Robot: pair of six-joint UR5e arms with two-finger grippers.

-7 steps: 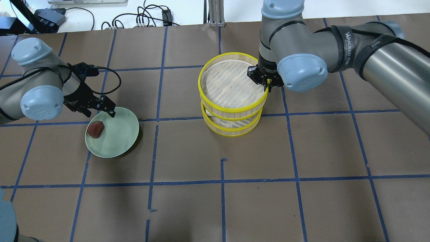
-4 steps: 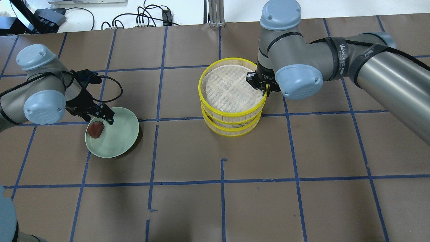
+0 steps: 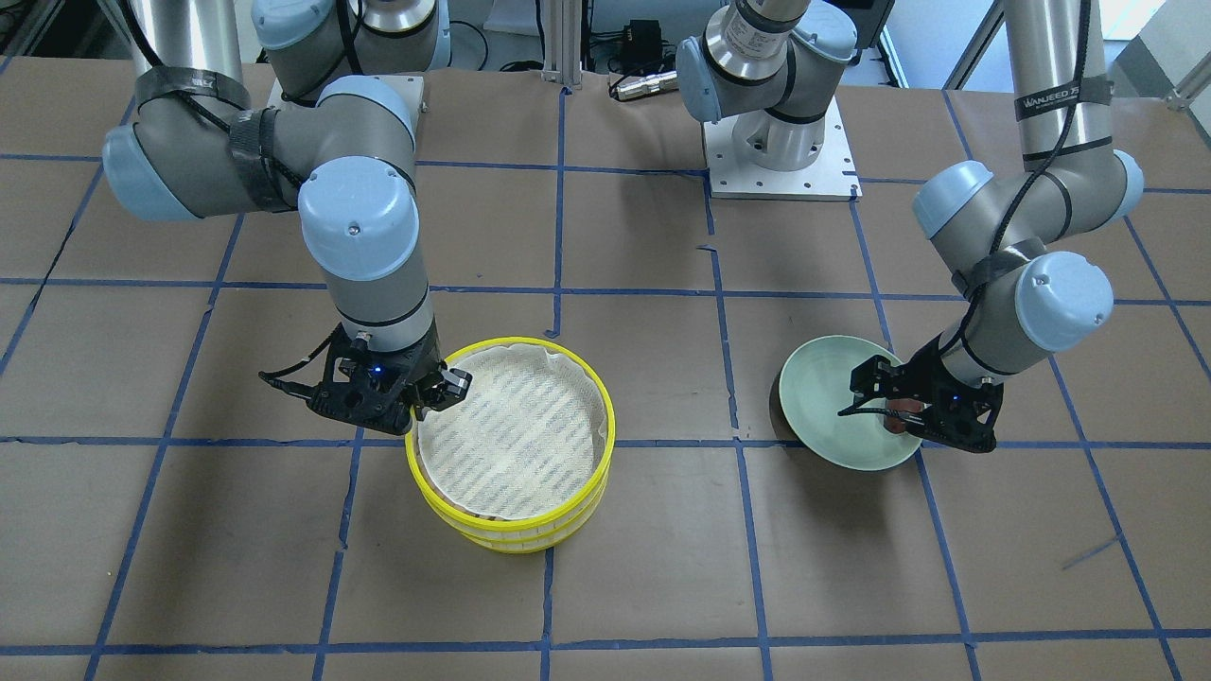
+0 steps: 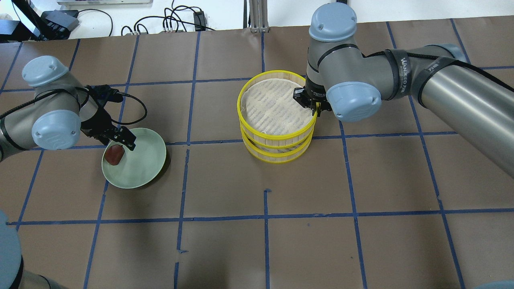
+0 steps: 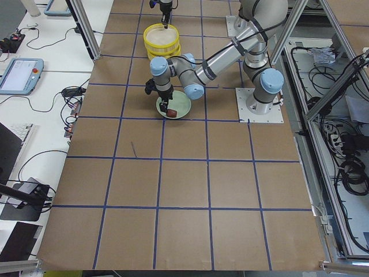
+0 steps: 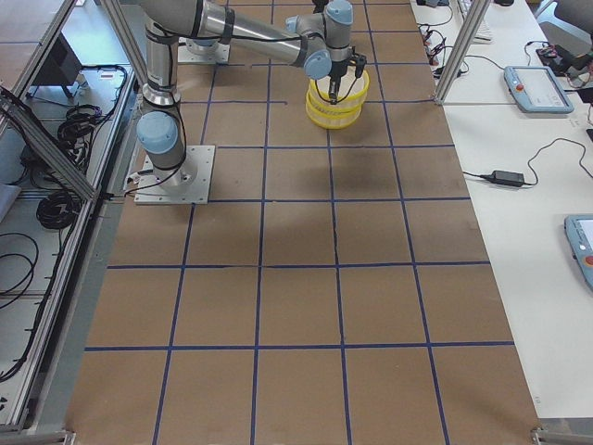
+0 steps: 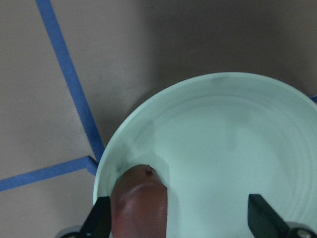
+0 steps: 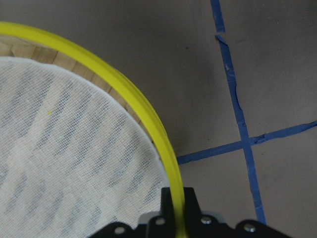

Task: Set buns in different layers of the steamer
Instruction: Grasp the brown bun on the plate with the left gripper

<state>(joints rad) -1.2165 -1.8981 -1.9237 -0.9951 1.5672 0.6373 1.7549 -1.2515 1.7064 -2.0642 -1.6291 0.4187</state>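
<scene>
The dark reddish-brown bun (image 4: pixel 113 155) lies at the left edge of a pale green plate (image 4: pixel 142 168). My left gripper (image 4: pixel 121 144) is open low over it. In the left wrist view the bun (image 7: pixel 139 203) sits between the fingers, against the left one (image 7: pixel 99 218). Two yellow-rimmed steamer layers stand stacked. My right gripper (image 4: pixel 317 107) is shut on the right rim of the top layer (image 4: pixel 240 105), which rests slightly offset on the lower layer (image 4: pixel 277 157). The grip shows in the right wrist view (image 8: pixel 176 208). The white bun is hidden.
Brown table paper with a blue tape grid surrounds both spots. The plate (image 3: pixel 823 378) and the steamer stack (image 3: pixel 516 541) stand about one grid square apart. Cables and devices lie beyond the table's far edge (image 4: pixel 172 22).
My right gripper has lowered the top layer onto the lower one. My left gripper has come down and closer around the reddish-brown bun on the plate.
</scene>
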